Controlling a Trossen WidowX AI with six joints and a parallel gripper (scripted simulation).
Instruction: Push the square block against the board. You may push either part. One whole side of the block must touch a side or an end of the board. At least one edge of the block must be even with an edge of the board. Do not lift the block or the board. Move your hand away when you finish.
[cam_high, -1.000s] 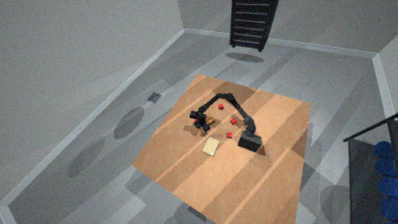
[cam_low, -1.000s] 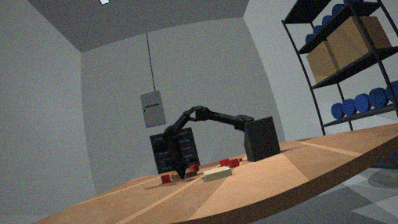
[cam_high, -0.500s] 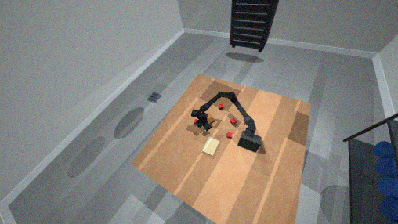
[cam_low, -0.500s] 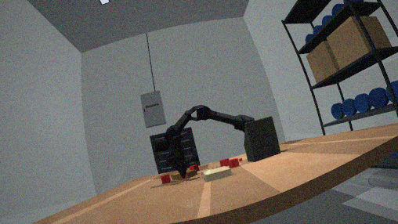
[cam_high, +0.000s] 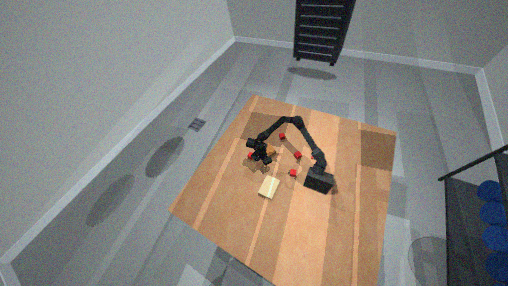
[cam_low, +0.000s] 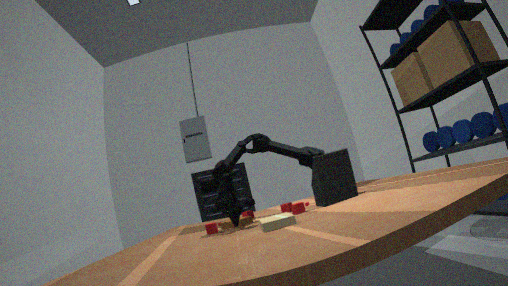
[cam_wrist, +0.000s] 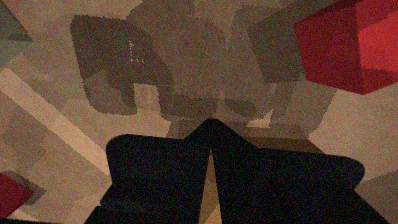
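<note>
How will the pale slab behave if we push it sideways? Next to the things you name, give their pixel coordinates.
The pale slab (cam_high: 269, 187) (cam_low: 278, 222) (cam_wrist: 7, 50) should slide rather than tip: it lies flat, low for its width. Probably stiff, given its straight edges and flat top. An off-centre push would likely spin it, as nothing beside it braces it.

Looks like workshop or storeroom. Plain grey walls, wall box (cam_low: 195, 139) with pipe (cam_low: 192, 80) above. Black metal shelving (cam_low: 388, 89) stacked with cardboard boxes (cam_low: 444, 54) and blue round things (cam_high: 493, 213) (cam_low: 463, 131). Wooden table (cam_high: 300, 220) (cam_low: 200, 257) in middle.
</note>
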